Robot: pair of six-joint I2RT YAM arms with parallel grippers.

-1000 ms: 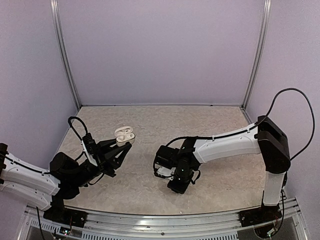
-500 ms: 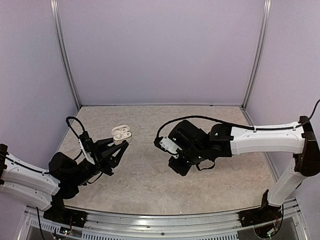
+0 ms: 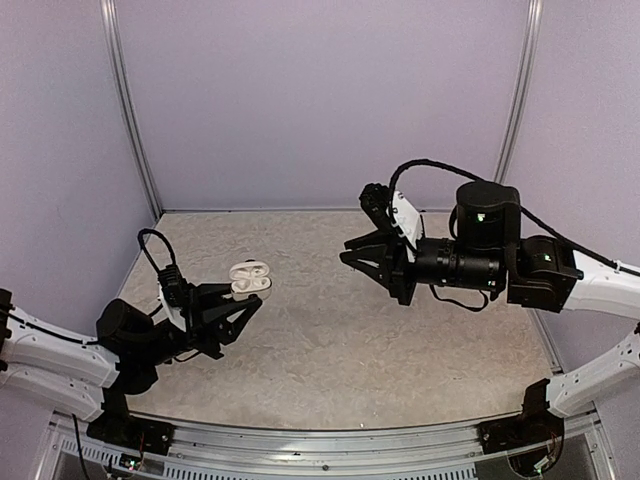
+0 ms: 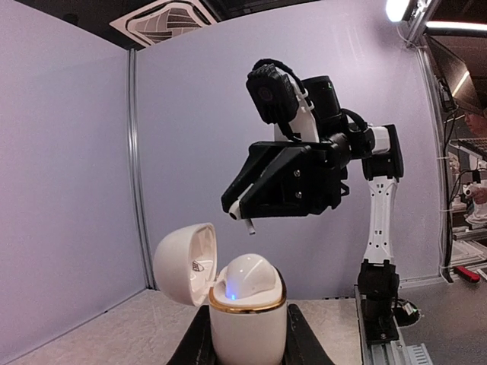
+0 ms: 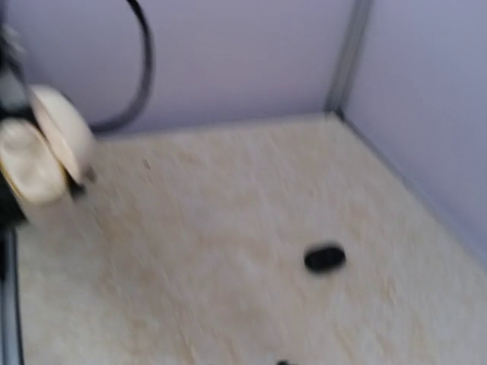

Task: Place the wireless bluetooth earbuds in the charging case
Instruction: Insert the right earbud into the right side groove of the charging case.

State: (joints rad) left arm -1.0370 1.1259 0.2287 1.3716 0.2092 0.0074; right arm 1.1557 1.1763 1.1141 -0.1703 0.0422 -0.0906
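**Right arm is up off the tabletop and aimed at the open case**

A second ago the right tool (image 3: pixel 349 258) was down low over the tabletop (image 3: pixel 330 340). It has since lifted and swung round, clenched tight, with its tips pointing across at the white charging case (image 3: pixel 250 279). The left tool (image 3: pixel 243 297) grips the case by its base, lid open, well apart from the right tool. It looks like the carry-over before insertion, though I can't make out an earbud between those tips. The blurred right wrist view shows a dark oval object (image 5: pixel 325 258) lying on the tabletop.
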